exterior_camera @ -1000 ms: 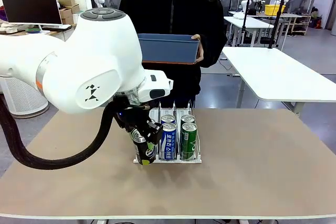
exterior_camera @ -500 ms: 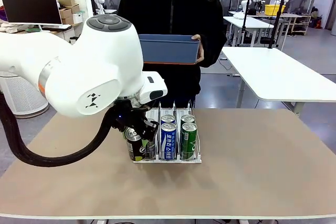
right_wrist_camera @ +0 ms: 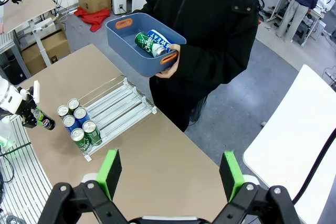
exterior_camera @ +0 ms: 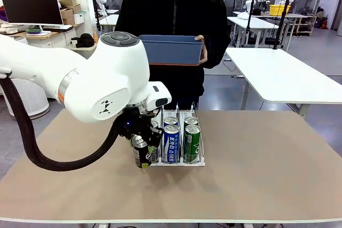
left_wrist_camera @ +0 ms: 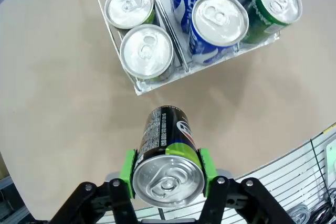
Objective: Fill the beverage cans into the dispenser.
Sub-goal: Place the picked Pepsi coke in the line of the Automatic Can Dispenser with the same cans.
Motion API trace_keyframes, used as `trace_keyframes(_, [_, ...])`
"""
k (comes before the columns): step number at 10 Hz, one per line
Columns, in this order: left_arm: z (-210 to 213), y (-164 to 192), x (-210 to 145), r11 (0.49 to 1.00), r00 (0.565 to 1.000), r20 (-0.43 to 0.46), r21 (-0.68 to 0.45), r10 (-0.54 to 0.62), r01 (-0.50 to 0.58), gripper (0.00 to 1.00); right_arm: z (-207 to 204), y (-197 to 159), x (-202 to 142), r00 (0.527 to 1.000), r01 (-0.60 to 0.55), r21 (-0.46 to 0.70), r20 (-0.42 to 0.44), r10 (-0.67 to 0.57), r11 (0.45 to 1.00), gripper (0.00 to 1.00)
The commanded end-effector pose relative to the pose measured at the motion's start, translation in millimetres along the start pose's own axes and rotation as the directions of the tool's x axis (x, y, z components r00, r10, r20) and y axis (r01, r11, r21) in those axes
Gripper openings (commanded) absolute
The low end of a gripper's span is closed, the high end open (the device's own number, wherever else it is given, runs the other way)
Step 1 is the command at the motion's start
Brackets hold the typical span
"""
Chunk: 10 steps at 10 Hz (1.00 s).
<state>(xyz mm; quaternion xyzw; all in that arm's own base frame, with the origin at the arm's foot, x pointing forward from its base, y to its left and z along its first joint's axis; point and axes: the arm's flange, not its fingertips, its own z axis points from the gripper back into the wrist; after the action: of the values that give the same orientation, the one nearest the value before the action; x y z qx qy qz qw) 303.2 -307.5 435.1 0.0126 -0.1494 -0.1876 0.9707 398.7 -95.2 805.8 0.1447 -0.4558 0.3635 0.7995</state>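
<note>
My left gripper [left_wrist_camera: 167, 176] is shut on a black beverage can [left_wrist_camera: 164, 145] with a green band, and the can's silver top faces the wrist camera. It hangs just in front of the dispenser's [left_wrist_camera: 157, 83] front left corner. From the front, the same can [exterior_camera: 140, 152] sits in the left gripper [exterior_camera: 140, 143] beside the dispenser [exterior_camera: 196, 163]. The white rack holds two cans per lane, blue ones [left_wrist_camera: 218, 18] in the middle and green ones [exterior_camera: 192, 142] on the right. My right gripper [right_wrist_camera: 170, 176] stands open, high above the table.
A person across the table holds a blue bin [exterior_camera: 172, 49] at chest height, and more cans [right_wrist_camera: 152, 43] lie inside the bin [right_wrist_camera: 122, 38]. The tan tabletop [exterior_camera: 267, 169] spreads to the right of the rack. My bulky left arm [exterior_camera: 101, 86] hangs over the table's left half.
The left arm's body has swung to the right. The held black can stays by the rack's front left corner and has gone from leaning to nearly upright.
</note>
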Motion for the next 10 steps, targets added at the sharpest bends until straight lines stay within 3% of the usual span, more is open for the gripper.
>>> trace_keyframes(1, [-5,3,21,0.999,0.998,0.058,0.014,0.038,-0.039,0.58,0,1,-1,1.0,0.0,0.005,0.002,0.0,1.0,1.0])
trace_keyframes(10, [-38,15,72,0.991,0.98,0.147,-0.017,0.136,-0.135,0.58,0,1,-1,1.0,0.0,0.005,0.002,0.0,1.0,1.0])
